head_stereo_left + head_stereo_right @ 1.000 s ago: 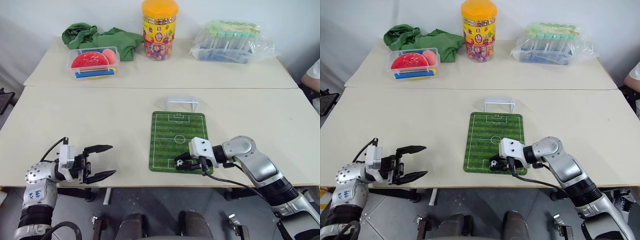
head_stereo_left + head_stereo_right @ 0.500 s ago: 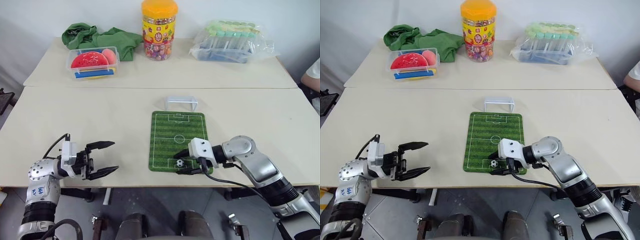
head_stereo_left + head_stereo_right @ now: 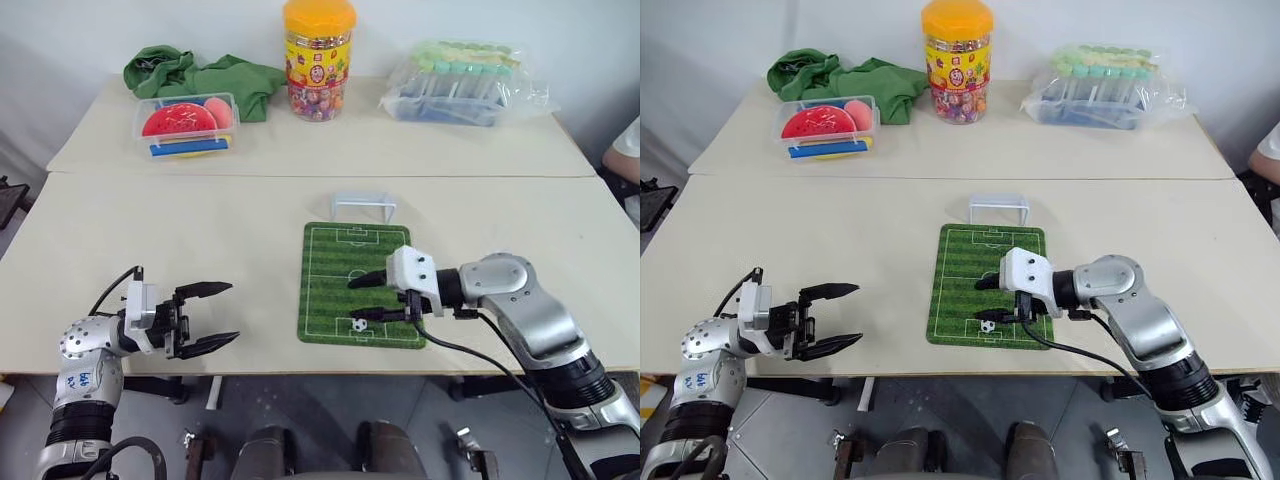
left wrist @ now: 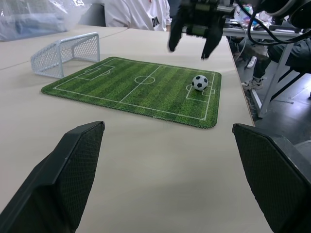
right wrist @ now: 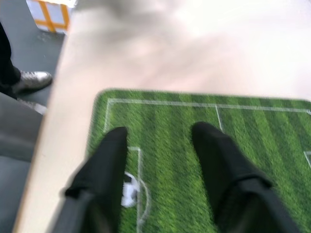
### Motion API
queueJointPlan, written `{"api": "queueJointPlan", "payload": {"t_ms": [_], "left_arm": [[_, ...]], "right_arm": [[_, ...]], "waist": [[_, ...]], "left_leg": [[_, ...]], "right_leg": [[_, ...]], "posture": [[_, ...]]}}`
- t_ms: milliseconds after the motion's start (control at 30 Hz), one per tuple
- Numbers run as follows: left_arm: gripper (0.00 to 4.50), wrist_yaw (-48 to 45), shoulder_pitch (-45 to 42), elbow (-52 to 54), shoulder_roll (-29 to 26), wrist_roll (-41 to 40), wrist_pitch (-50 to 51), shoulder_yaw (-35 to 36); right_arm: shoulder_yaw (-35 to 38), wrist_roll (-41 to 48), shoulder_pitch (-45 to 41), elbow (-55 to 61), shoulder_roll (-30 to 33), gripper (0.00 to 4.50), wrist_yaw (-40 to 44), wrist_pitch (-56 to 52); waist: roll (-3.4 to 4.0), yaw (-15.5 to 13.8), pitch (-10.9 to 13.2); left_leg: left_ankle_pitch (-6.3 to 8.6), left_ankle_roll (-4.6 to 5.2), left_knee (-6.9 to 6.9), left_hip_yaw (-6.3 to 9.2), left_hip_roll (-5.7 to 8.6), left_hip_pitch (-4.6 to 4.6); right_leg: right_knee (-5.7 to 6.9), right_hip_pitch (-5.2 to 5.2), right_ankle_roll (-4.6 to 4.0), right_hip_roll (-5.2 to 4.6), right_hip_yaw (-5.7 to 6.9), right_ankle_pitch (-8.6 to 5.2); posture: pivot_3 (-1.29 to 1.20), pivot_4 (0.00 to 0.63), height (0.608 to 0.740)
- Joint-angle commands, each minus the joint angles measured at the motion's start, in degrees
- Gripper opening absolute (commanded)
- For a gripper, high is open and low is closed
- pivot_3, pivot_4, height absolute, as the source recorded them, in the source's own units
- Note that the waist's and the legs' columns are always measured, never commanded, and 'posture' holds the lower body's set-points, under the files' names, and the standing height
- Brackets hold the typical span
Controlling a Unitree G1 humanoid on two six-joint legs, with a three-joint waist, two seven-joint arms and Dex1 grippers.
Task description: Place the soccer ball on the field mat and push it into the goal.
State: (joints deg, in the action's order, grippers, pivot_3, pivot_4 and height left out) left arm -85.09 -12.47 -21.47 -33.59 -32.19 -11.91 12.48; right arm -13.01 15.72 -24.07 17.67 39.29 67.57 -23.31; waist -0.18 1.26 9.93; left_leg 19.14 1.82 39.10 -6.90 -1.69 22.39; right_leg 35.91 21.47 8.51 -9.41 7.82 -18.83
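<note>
Left claw (image 3: 212, 316) hovering released over the near edge of the beige bench (image 3: 200, 240), tiny white-and-black soccer ball (image 3: 357, 325) lying on the near end of the flat green striped field mat (image 3: 340, 265), right claw (image 3: 366, 297) hanging released just above it, small white plastic goal (image 3: 363, 206) standing beyond the mat's far end.

One soccer ball (image 3: 358, 325), one goal (image 3: 364, 206)

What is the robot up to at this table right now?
A tiny black-and-white soccer ball lies free on the near end of the green striped field mat. The right claw hangs just above it, fingers apart, holding nothing. The small white plastic goal stands beyond the mat's far end. The left claw waits open, apart.
</note>
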Motion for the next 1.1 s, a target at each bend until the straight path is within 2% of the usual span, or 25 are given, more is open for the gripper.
{"api": "queueJointPlan", "payload": {"t_ms": [33,100,133,333,500,833,1033,1100], "left_arm": [[4.50,-0.7,-0.1,0.0,-0.1,-0.4,-0.1,0.6],[4.50,-1.1,-0.1,0.1,-0.2,-0.6,0.3,0.6],[4.50,-1.3,-0.1,0.1,-0.4,-0.8,0.6,0.7],[4.50,-2.4,0.7,0.5,-1.6,-1.3,1.8,1.5],[4.50,-2.1,0.6,0.5,-1.5,-1.1,1.7,1.6],[4.50,-0.6,-2.7,-2.8,-1.0,0.4,-0.2,1.4],[4.50,2.9,-7.1,-6.4,-0.1,0.2,-1.1,2.9],[4.50,4.3,-9.0,-7.0,0.2,-0.9,-0.5,4.1]], "right_arm": [[0.1,1.6,3.0,3.7,2.0,0.83,1.4,-0.2],[-0.9,0.6,4.9,3.9,2.9,0.10,1.9,1.1],[-2.0,-0.3,6.1,3.6,3.4,0.04,2.6,2.5],[-5.0,-1.9,6.3,-0.9,1.3,0.04,2.6,6.2],[-4.5,-3.3,1.9,-7.7,-1.8,0.04,1.3,8.2],[5.5,-7.1,-16.4,-29.7,-2.7,0.04,-8.2,15.3],[11.3,-5.3,-19.2,-31.5,-0.5,0.04,-9.8,13.7],[13.0,-3.9,-18.2,-31.1,1.3,0.04,-8.1,12.7]], "waist": [[-0.01,0.0,0.0],[-0.01,0.1,0.0],[-0.01,0.2,0.0],[-0.02,0.4,0.0],[-0.02,0.3,0.0],[-0.01,0.3,0.0],[-0.02,0.3,0.0],[-0.02,0.4,0.0]], "left_leg": [[0.01,0.01,0.00,-0.01,0.02,0.01],[0.01,0.03,0.01,-0.07,0.04,0.01],[0.01,0.02,0.02,-0.09,0.04,0.00],[0.01,0.01,0.02,-0.15,0.00,-0.03],[0.01,0.01,0.03,-0.13,-0.01,-0.04],[0.00,0.00,0.04,-0.08,-0.01,-0.02],[0.01,0.01,-0.01,-0.04,0.02,0.01],[0.00,0.01,-0.01,-0.05,0.01,0.02]], "right_leg": [[-0.01,0.00,0.00,-0.01,-0.01,0.00],[-0.03,0.00,0.00,-0.01,-0.03,0.00],[-0.03,0.00,0.00,-0.01,-0.04,0.00],[-0.02,0.01,0.00,0.01,-0.07,0.00],[-0.01,0.00,0.00,0.00,-0.07,0.00],[0.03,0.02,0.00,0.00,-0.03,0.00],[0.02,0.02,0.00,0.00,0.02,0.00],[0.02,0.03,0.01,0.00,0.01,0.00]], "posture": [[0.00,0.150,0.740],[0.00,0.150,0.740],[0.00,0.150,0.740],[0.00,0.150,0.740],[0.00,0.150,0.740],[0.00,0.150,0.740],[0.00,0.150,0.740],[0.00,0.150,0.740]]}}
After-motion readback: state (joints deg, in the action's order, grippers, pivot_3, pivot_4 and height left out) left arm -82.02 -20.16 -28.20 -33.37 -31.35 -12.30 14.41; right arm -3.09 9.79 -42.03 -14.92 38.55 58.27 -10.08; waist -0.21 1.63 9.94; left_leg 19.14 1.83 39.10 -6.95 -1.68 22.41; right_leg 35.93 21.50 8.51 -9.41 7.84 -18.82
